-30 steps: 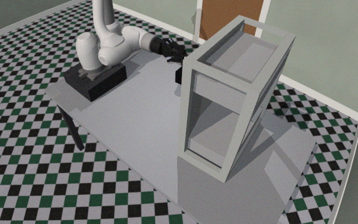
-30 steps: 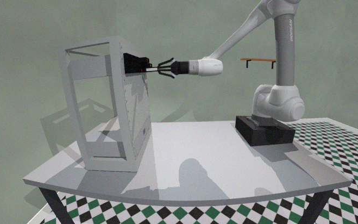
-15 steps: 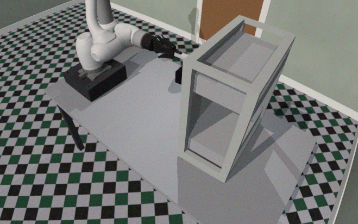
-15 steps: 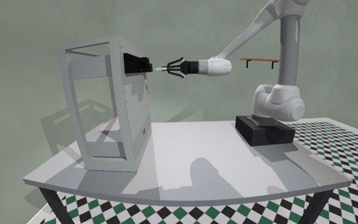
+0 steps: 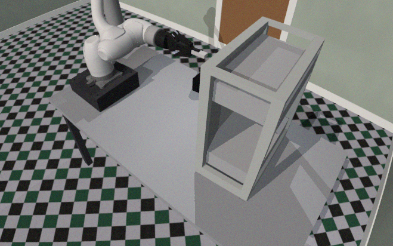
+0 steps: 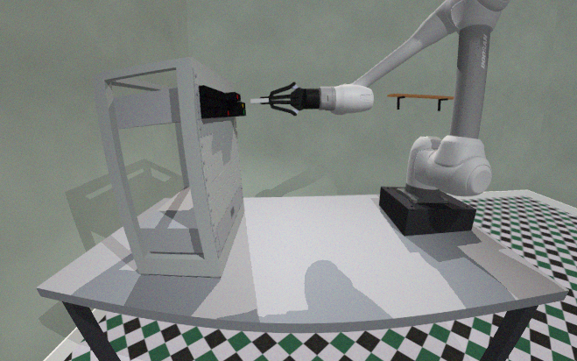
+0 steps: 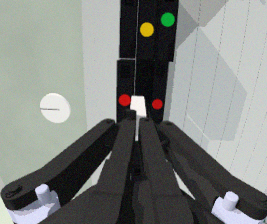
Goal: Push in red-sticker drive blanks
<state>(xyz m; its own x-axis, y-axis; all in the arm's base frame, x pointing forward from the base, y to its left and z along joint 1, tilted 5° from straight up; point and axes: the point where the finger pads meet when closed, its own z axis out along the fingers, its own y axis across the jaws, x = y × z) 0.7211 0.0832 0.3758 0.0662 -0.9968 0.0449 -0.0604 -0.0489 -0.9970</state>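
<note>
The grey open rack [image 6: 173, 170] stands at the table's left end and also shows in the top view [image 5: 253, 110]. Several black drive blanks [image 6: 221, 103] stick out near the top of its front face. In the wrist view two blanks carry red stickers [image 7: 124, 100] [image 7: 157, 104]. The blanks beside them carry a yellow sticker [image 7: 146, 30] and a green sticker [image 7: 168, 19]. My gripper [image 6: 256, 101] is shut and empty and points level at the blanks, a short gap off them. Its white tips [image 7: 138, 106] line up between the two red stickers.
The arm's black base [image 6: 427, 210] sits at the table's right end. A wooden wall shelf [image 6: 420, 96] hangs behind the arm. A brown door [image 5: 253, 15] stands behind the rack. A white disc [image 7: 53, 107] shows left of the blanks in the wrist view.
</note>
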